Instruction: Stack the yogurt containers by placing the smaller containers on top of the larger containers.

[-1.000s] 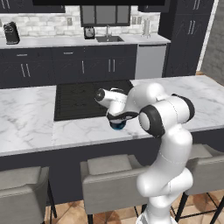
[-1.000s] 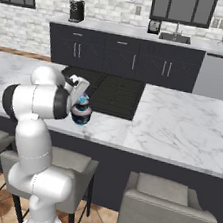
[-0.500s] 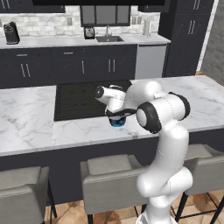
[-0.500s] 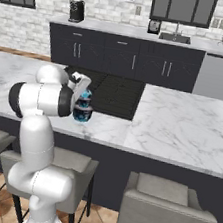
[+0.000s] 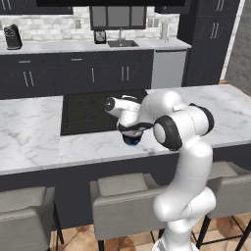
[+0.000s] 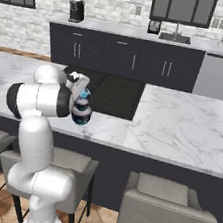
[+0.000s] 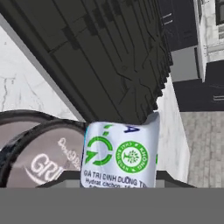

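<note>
My gripper (image 7: 119, 183) is shut on the tiny light-blue cup (image 7: 120, 155), which has green round logos on its side. Beside it in the hand view lie two dark cups with pale grey-pink tops, the nearer one (image 7: 41, 162) overlapping the farther one (image 7: 17, 124). I cannot tell whether one rests on the other. In the right base view the light-blue cup (image 6: 83, 98) sits in the gripper (image 6: 81, 103) just above a dark cup with a blue base (image 6: 83, 116) on the marble island. The left base view shows that blue base (image 5: 131, 141) under the hand (image 5: 130, 131).
A black cooktop (image 5: 88, 112) is set in the island (image 5: 29, 132) just behind the cups. Grey stools (image 5: 122, 196) stand under the island's near edge. The back counter holds a sink (image 5: 121, 43) and a coffee machine (image 5: 12, 37).
The hand has risen slightly away from the dark cups, still holding the light-blue cup. Nothing else has moved.
</note>
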Robot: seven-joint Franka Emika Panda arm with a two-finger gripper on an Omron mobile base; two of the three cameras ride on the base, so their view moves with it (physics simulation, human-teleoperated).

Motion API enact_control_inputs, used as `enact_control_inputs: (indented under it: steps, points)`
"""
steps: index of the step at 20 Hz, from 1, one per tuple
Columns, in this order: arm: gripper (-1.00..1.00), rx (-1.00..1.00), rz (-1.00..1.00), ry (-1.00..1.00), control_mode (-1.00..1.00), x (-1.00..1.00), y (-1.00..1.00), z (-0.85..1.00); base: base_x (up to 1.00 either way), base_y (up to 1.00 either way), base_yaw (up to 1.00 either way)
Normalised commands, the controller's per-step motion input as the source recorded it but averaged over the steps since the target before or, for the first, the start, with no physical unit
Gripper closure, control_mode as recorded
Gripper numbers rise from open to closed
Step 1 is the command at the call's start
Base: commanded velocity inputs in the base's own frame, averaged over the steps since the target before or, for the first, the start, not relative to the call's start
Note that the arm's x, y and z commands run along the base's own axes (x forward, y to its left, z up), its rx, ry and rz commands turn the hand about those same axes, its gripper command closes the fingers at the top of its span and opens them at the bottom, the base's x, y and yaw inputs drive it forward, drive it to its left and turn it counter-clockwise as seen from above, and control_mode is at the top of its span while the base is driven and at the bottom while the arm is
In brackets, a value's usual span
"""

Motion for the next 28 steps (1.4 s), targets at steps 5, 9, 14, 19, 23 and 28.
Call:
enact_control_inputs:
  steps: [5, 9, 14, 19, 23, 28]
  points:
    - [1.00, 0.00, 0.00, -0.01, -1.00, -0.31, 0.00, -0.09, 0.00, 0.00, 0.00]
    - [1.00, 0.00, 0.00, -0.01, -1.00, -0.16, 0.00, -0.14, 0.00, 0.00, 0.00]
    - [1.00, 0.02, 0.00, 0.00, -1.00, -0.01, -0.03, -0.21, 0.00, 0.00, 0.00]
    - [1.00, 0.05, 0.00, 0.00, -1.00, 0.00, -0.07, -0.26, 0.00, 0.00, 0.00]
    - [1.00, 0.04, 0.00, 0.00, -1.00, 0.00, -0.01, -0.21, 0.00, 0.00, 0.00]
    - [-1.00, 0.02, 0.00, 0.00, -1.00, -0.10, 0.00, -0.17, 0.00, 0.00, 0.00]
